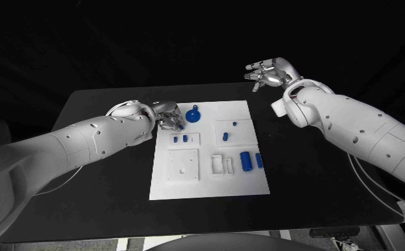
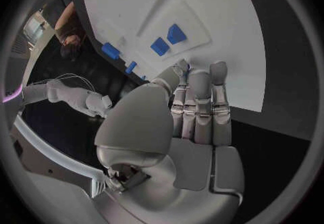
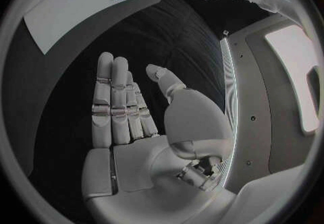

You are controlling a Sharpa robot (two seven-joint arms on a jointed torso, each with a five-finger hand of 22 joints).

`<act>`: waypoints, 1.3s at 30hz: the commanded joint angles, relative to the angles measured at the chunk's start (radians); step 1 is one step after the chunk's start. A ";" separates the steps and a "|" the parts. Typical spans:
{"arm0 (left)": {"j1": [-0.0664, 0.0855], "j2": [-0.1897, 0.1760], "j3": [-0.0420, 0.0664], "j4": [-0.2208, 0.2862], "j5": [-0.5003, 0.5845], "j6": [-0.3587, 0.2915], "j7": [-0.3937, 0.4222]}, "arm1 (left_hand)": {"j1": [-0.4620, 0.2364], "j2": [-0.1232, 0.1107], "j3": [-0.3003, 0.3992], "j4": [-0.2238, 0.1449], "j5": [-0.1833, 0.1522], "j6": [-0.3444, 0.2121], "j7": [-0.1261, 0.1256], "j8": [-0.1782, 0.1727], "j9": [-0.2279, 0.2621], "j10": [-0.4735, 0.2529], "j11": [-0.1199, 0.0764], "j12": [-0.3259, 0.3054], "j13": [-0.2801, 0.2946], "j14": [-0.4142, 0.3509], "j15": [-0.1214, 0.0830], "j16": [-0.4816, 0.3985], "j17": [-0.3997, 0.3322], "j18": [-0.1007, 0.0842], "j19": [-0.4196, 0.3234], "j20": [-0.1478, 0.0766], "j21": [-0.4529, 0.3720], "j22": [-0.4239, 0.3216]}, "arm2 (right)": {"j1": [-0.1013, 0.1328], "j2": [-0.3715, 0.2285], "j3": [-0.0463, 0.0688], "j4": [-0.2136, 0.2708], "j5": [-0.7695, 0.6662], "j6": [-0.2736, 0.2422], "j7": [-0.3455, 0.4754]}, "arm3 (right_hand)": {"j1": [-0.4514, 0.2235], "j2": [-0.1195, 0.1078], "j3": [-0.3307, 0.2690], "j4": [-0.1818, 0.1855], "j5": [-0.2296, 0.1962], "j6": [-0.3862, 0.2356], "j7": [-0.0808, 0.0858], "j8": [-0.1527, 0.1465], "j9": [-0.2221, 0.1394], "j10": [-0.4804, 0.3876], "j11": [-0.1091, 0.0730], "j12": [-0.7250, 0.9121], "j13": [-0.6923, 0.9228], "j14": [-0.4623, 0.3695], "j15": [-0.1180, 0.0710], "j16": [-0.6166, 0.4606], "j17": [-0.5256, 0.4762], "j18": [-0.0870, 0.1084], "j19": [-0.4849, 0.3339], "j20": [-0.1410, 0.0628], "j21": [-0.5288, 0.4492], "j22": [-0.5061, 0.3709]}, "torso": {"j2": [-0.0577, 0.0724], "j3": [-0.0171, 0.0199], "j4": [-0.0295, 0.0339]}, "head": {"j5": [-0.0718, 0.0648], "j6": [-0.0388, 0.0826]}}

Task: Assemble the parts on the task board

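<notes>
At the board's (image 1: 211, 186) far left corner, left hand (image 1: 167, 116) rests, fingers closed on a small blue part; right hand (image 1: 270, 73) spread, empty, beyond counter's (image 1: 101, 204) far edge.

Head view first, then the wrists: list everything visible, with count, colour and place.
Table: one, black, under everything.
Task board: one, white, middle of the table.
Round part with a ring: one, blue, far end of the board, near the left hand.
Small parts: several, blue, in the board's recesses; exact count unclear.
Left hand: silver, at the board's far left corner, holding a small blue part.
Right hand: silver, raised beyond the table's far right, fingers apart, empty.
</notes>
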 commanded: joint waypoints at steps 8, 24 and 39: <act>-0.005 0.009 -0.002 -0.001 -0.004 0.010 0.007 | 0.002 0.007 -0.001 -0.006 -0.004 -0.002 0.008 0.006 0.001 -0.006 0.007 -0.003 0.000 0.005 0.004 -0.005 0.001 0.019 -0.002 -0.005 0.003 0.019 | 0.000 0.001 0.001 0.001 -0.005 0.009 0.005 | 0.000 -0.004 0.002 -0.001 0.006 0.006 0.001 -0.001 0.002 -0.005 0.000 -0.006 -0.002 0.002 0.003 0.005 -0.001 0.020 0.003 0.001 0.002 0.001 | 0.000 0.0002 0.0004 | 0.001 0.001; -0.005 0.019 -0.003 -0.004 -0.007 0.004 0.005 | 0.002 0.008 -0.001 -0.006 -0.006 -0.004 0.008 0.006 0.001 -0.009 0.007 -0.003 0.000 0.005 0.005 -0.005 0.002 0.020 -0.002 -0.004 0.005 0.019 | 0.000 0.001 0.001 0.002 -0.005 0.010 0.005 | 0.000 -0.004 0.002 -0.001 0.006 0.006 0.001 -0.001 0.002 -0.005 0.000 -0.006 -0.002 0.002 0.003 0.005 -0.001 0.020 0.003 0.001 0.002 0.001 | 0.000 0.0006 0.0004 | 0.001 -0.002; -0.005 0.026 -0.004 -0.006 -0.029 0.040 -0.026 | -0.010 -0.008 -0.005 0.002 -0.017 -0.027 0.012 0.006 -0.001 -0.054 0.021 -0.003 0.000 -0.007 0.015 -0.007 0.002 0.021 -0.010 0.004 0.000 0.018 | 0.000 -0.001 0.001 0.002 -0.005 0.011 0.005 | 0.000 -0.004 0.002 -0.001 0.006 0.006 0.001 -0.001 0.002 -0.005 0.000 -0.006 -0.002 0.002 0.003 0.005 -0.001 0.020 0.003 0.001 0.002 0.001 | -0.001 0.0007 0.0000 | -0.001 -0.003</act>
